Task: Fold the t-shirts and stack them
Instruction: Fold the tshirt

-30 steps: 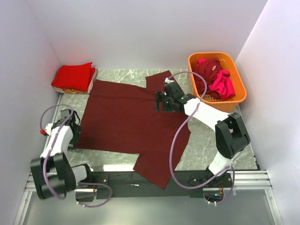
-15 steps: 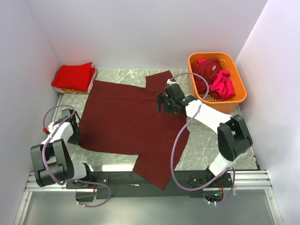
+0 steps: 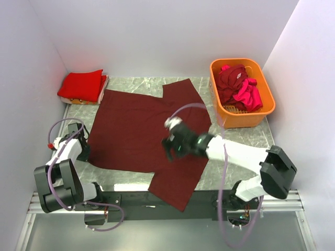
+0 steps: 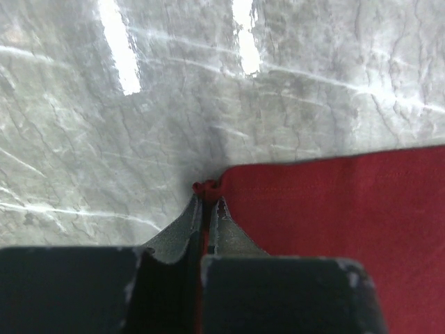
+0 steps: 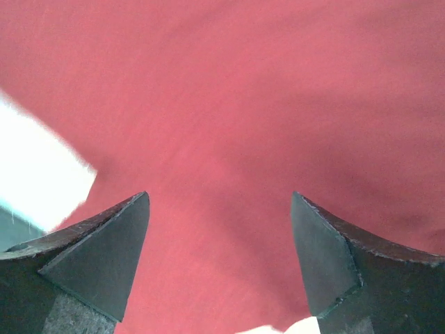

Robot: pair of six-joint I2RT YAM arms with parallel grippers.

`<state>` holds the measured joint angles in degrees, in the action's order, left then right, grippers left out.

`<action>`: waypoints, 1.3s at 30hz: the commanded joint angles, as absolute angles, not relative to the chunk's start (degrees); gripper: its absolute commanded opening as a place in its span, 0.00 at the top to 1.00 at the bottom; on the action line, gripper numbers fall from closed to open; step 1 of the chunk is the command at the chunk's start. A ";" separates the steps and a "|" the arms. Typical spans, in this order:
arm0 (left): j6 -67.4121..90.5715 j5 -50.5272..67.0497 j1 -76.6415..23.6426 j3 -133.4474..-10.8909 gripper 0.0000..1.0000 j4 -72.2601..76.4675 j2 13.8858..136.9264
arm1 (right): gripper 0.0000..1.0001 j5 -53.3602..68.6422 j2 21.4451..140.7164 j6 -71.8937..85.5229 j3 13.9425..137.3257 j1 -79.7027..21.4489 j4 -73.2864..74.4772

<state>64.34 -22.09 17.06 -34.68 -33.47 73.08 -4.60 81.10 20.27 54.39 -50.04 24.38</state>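
Observation:
A dark maroon t-shirt (image 3: 133,128) lies spread flat on the marble table. My left gripper (image 3: 84,150) sits at its near-left hem corner. In the left wrist view that gripper (image 4: 207,200) is shut on the bunched corner of the t-shirt (image 4: 334,202). My right gripper (image 3: 168,145) hovers over the shirt's near-middle part. Seen from the right wrist, this gripper (image 5: 220,209) is open, with only flat cloth of the t-shirt (image 5: 229,104) below and nothing between its fingers. A folded bright red t-shirt (image 3: 82,85) rests at the back left.
An orange basket (image 3: 256,118) at the back right holds crumpled maroon and pink shirts (image 3: 238,86). White walls close in on the left, back and right. Bare marble (image 3: 235,137) shows right of the shirt, and the arms' base rail (image 3: 157,201) runs along the near edge.
My left gripper has shut on the shirt's near-left corner. My right arm has swung from the shirt's back-right sleeve area toward the near middle, staying open.

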 commanded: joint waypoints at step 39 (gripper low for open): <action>65.04 -15.56 17.05 -34.10 0.99 -33.49 65.74 | 1.00 -9.47 88.86 29.16 51.94 -87.37 36.99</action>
<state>65.36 -16.62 17.06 -33.91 -32.64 67.42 -1.26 90.39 26.39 51.00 -88.40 32.49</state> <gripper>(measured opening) 0.033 0.011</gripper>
